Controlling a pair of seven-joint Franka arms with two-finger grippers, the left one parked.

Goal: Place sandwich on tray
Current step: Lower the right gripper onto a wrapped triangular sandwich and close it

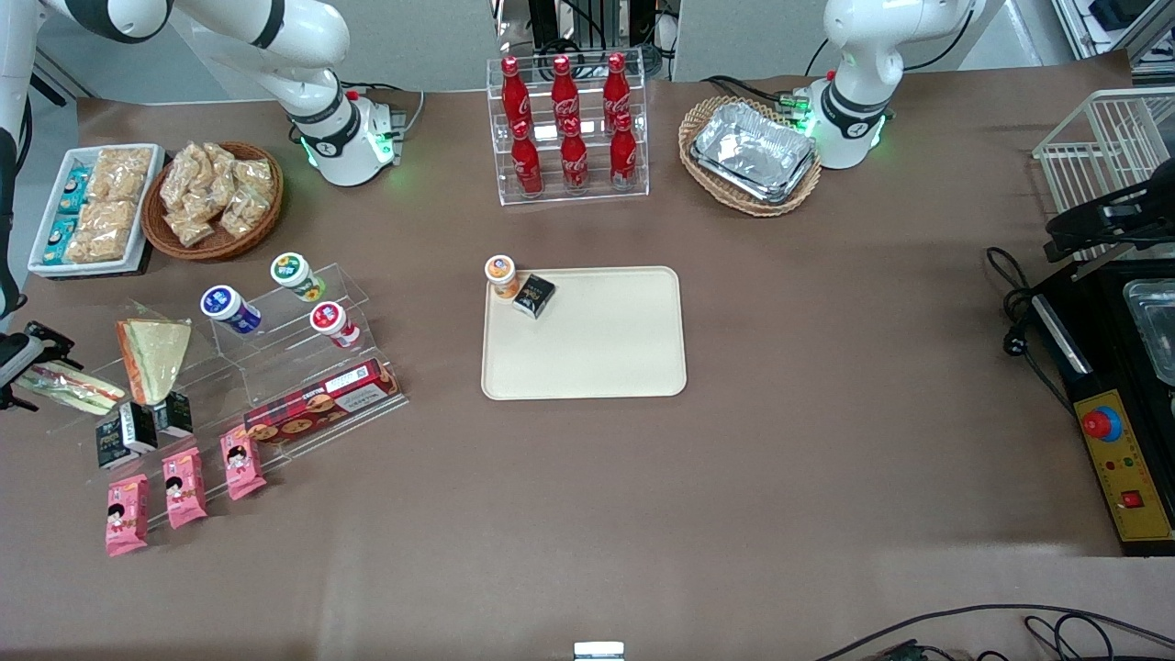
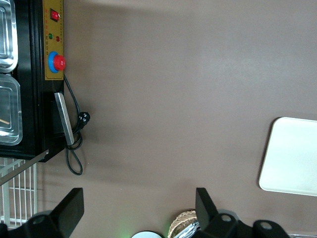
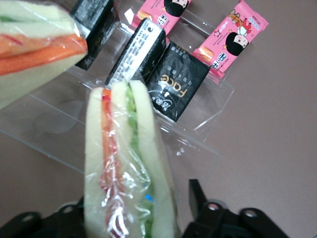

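Brown tabletop [image 1: 826, 441], working arm's edge: my gripper [image 1: 37, 363] has its fingers [image 3: 203, 210] closing on the sandwich [image 3: 126, 173]; tray [image 1: 587, 358] sits mid-table.

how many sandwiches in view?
2. One sandwich sits by the gripper at the working arm's end of the table; the orange-edged wedge stands beside it on the clear rack.

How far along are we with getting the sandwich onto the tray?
Done: the pincer is over the sandwich at the working arm's end of the table, beside the orange-edged wedge. In hand: the pick-up. Left: carrying it to the tray, which holds only a small cup and black packet.
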